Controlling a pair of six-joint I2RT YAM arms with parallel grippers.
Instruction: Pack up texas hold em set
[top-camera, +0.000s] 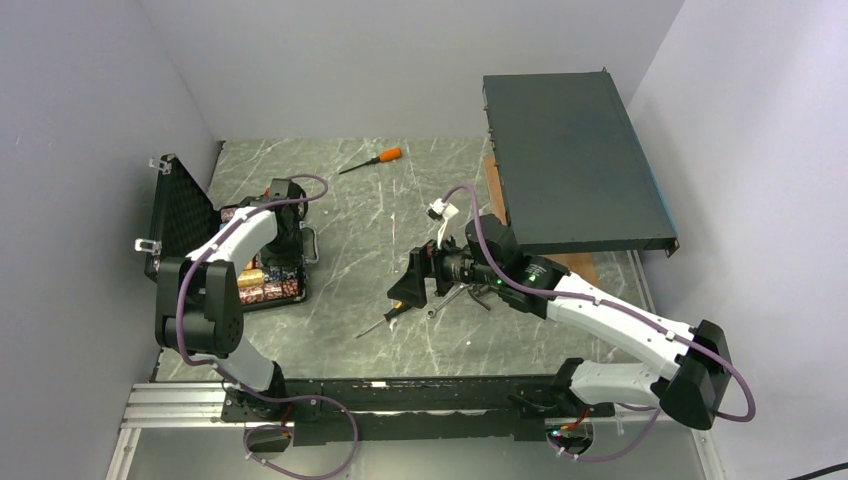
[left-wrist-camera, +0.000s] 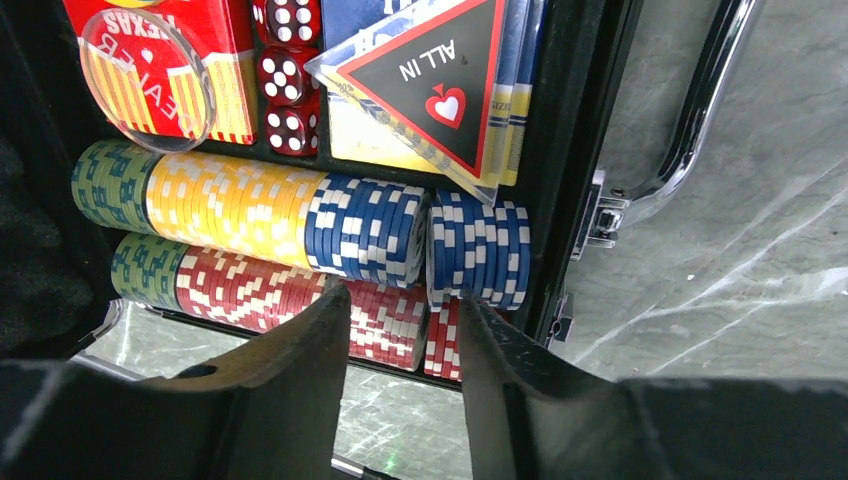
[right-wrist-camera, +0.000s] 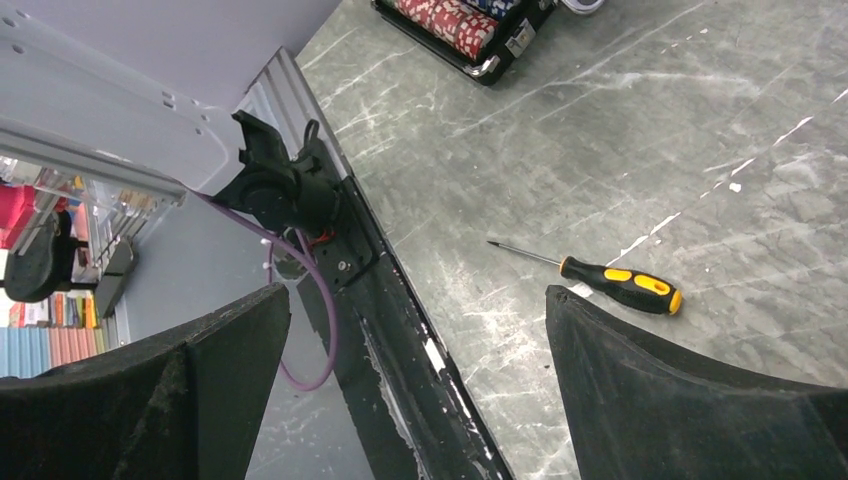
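Observation:
The texas hold em set's black case (top-camera: 262, 296) lies open at the left of the table, its egg-crate foam lid (top-camera: 182, 214) upright. The left wrist view shows rows of green, yellow, blue (left-wrist-camera: 365, 228) and red chips (left-wrist-camera: 250, 290), a separate blue stack (left-wrist-camera: 478, 250), red dice (left-wrist-camera: 287, 75), an "ALL IN" triangle (left-wrist-camera: 435, 70) and a clear dealer disc (left-wrist-camera: 145, 78). My left gripper (left-wrist-camera: 402, 300) hovers over the near chip row, jaws apart with nothing between them; it also shows from above (top-camera: 290, 240). My right gripper (right-wrist-camera: 418, 293) hangs wide open and empty at mid-table (top-camera: 408, 290).
A black-and-yellow screwdriver (right-wrist-camera: 620, 285) lies just beyond my right gripper, also seen from above (top-camera: 385, 320). An orange-handled screwdriver (top-camera: 372, 160) lies at the back. A large dark rack box (top-camera: 570, 160) stands at the back right. The case's chrome handle (left-wrist-camera: 700, 100) faces mid-table.

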